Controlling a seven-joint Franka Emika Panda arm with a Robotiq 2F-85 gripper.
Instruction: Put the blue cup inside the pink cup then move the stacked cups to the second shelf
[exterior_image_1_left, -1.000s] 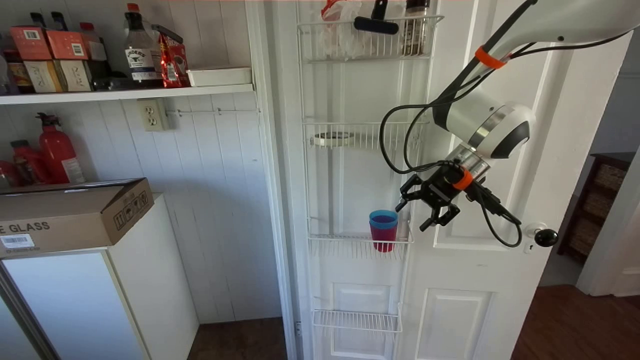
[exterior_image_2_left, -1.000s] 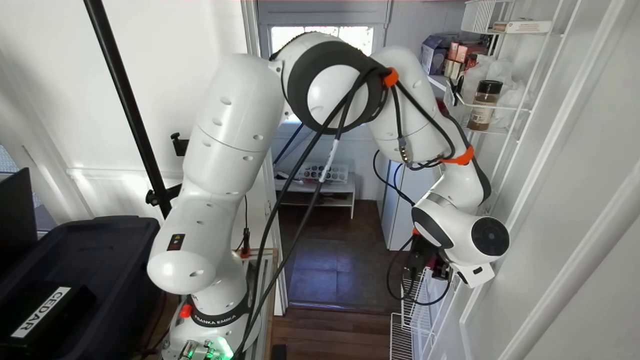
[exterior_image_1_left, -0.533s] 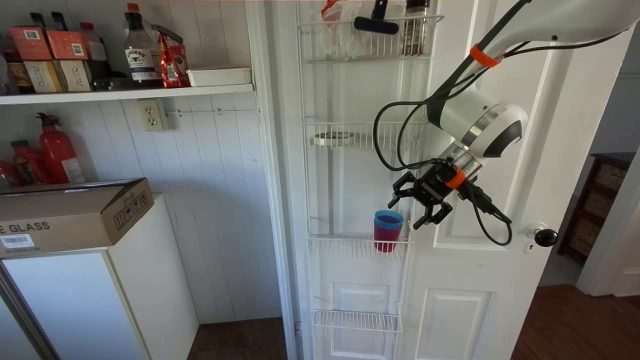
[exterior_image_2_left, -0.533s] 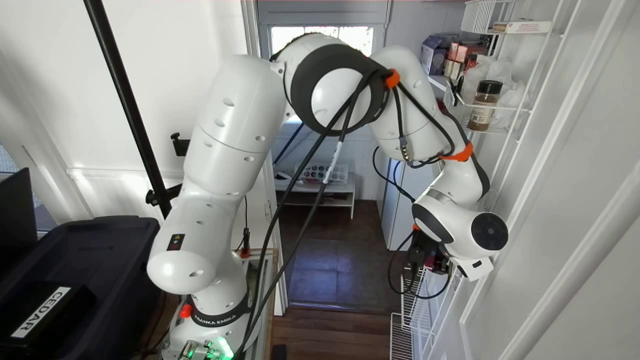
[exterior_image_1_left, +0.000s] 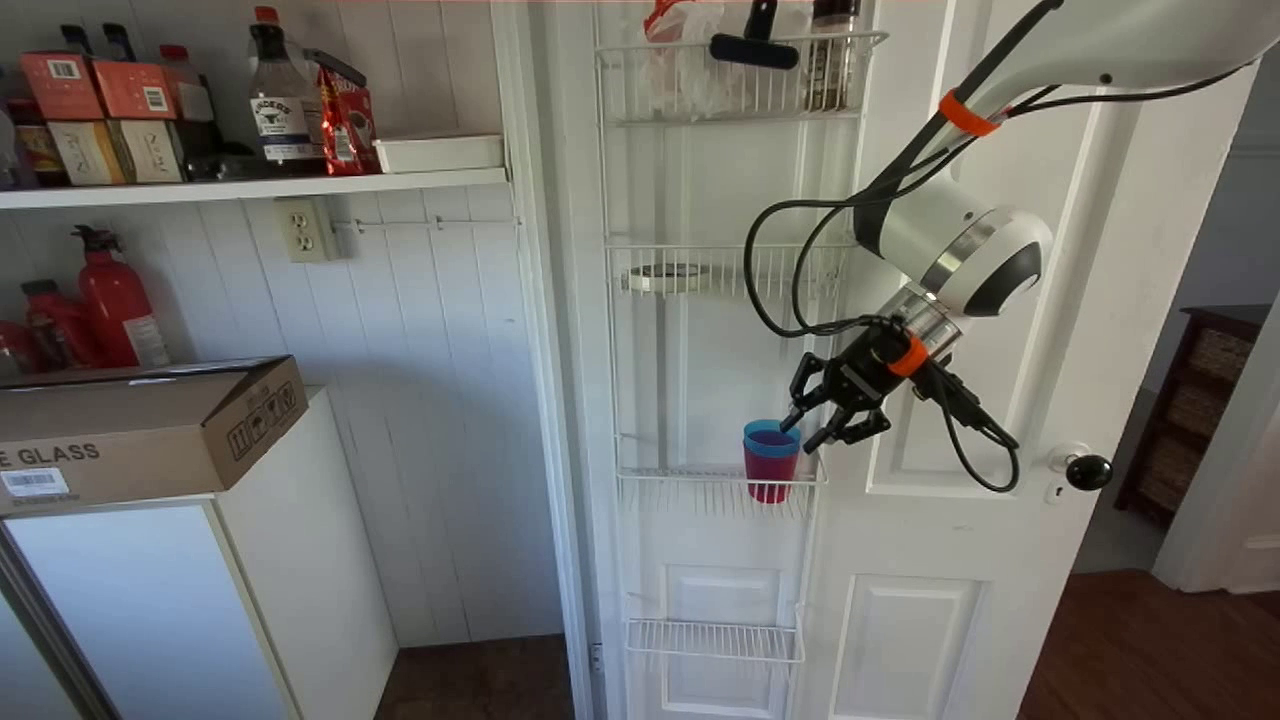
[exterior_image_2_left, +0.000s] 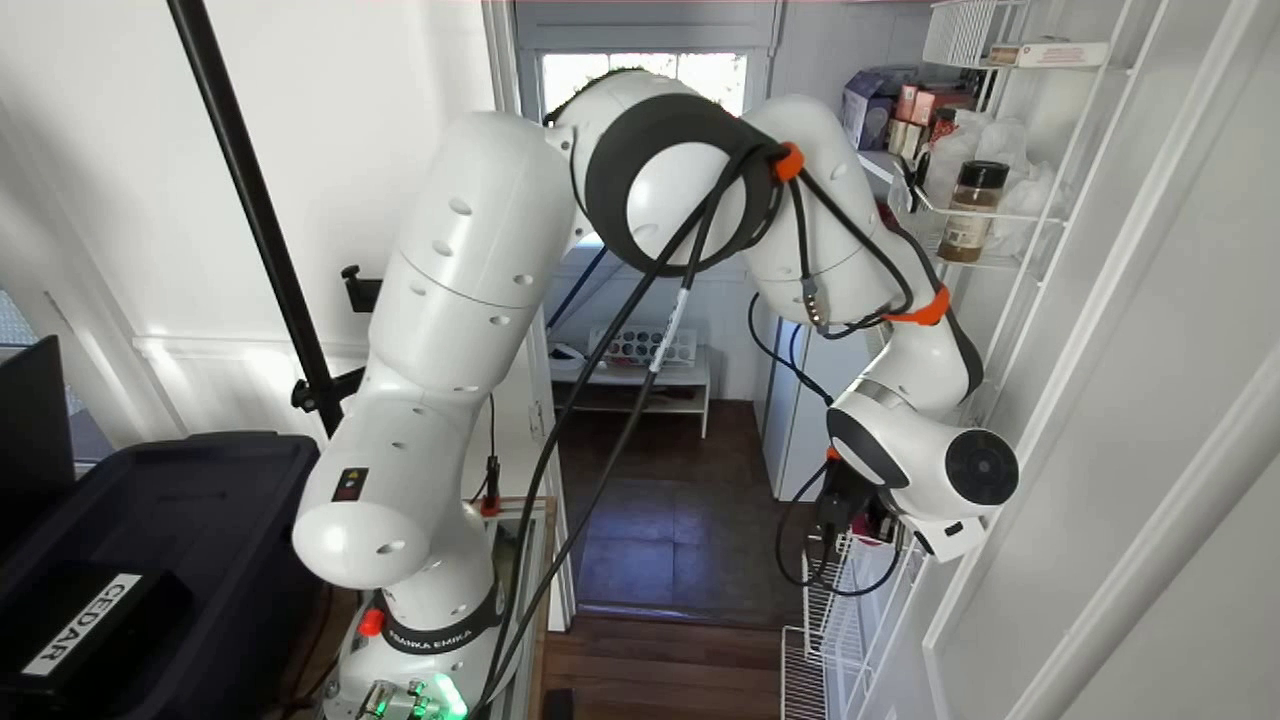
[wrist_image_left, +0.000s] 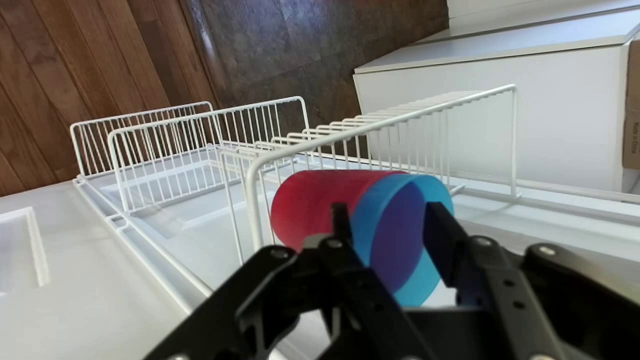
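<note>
The blue cup (exterior_image_1_left: 752, 440) is nested in the pink cup (exterior_image_1_left: 768, 468), only its rim showing above. The stack stands on the third wire tier in an exterior view, and in the wrist view the pink side (wrist_image_left: 315, 205) and blue mouth (wrist_image_left: 400, 240) show. My gripper (exterior_image_1_left: 797, 435) is at the rim from upper right. In the wrist view its fingers (wrist_image_left: 387, 217) are partly closed with a gap between them, one outside the near wall, the other over the mouth; contact cannot be told. The second shelf (exterior_image_1_left: 725, 247) is the tier holding a round lid.
A top tier (exterior_image_1_left: 620, 85) holds a plastic bag, a black tool and a spice jar (exterior_image_2_left: 968, 210). A higher tier with a flat box (exterior_image_2_left: 1048, 53) shows in an exterior view. A lower tier (exterior_image_1_left: 715, 640) is below the cups. A door knob (exterior_image_1_left: 1088, 473) sticks out at right.
My gripper has moved left towards the cups, and its fingers have come closer together. The stacked cups shifted a little right, then slightly back left.
</note>
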